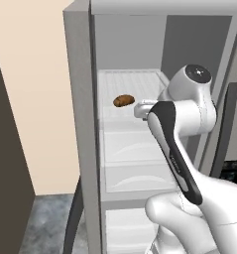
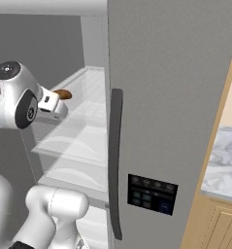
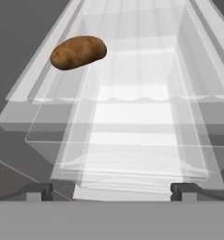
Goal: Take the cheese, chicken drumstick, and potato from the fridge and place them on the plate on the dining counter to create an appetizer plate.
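Inside the open fridge point(image 1: 83, 149), its white shelf point(image 3: 132, 75) carries the potato point(image 3: 78, 52), ahead and left of the wide-open, empty pincer point(image 3: 111, 191).

Inside the open fridge point(image 1: 80, 124), a white ribbed shelf point(image 1: 140, 82) carries the potato point(image 1: 123, 100), a medium-brown oval lump lying on its side near the shelf's front edge and toward the left wall. In the hand view the potato point(image 3: 78, 52) sits at the upper left on the translucent shelf point(image 3: 132, 61), with bare shelf surface stretching away to its right and behind it. Below this shelf stand stacked white drawers point(image 1: 135, 149) with clear fronts, one under another. From the right base view the potato point(image 2: 62, 94) shows at the near left end of the shelf point(image 2: 88, 92), partly hidden behind the arm.
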You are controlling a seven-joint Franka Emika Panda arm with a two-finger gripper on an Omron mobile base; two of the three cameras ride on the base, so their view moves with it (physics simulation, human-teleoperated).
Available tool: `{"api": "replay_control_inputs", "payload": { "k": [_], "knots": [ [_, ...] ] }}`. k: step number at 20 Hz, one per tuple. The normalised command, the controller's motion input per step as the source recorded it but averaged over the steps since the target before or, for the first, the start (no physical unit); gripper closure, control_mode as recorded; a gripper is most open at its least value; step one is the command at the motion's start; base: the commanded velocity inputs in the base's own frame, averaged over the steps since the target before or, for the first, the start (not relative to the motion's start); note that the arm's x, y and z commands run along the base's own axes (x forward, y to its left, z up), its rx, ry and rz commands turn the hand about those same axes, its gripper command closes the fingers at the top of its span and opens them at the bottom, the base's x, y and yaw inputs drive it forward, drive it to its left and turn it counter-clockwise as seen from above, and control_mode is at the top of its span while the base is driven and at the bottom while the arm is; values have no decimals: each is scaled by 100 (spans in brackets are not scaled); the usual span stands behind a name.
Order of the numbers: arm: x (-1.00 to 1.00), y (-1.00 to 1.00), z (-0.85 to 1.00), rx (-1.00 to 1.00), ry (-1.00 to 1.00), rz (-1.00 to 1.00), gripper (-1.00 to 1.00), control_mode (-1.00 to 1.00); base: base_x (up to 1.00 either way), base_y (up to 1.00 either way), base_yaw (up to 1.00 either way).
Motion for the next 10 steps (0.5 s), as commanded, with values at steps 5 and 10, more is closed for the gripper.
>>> {"api": "replay_control_inputs", "payload": {
  "k": [5,10],
  "knots": [
    [2,0,29,-1,0,1,-100,-100,0,0,0],
    [5,0,3,0,-1,0,-100,-100,0,0,0]
  ]
}}
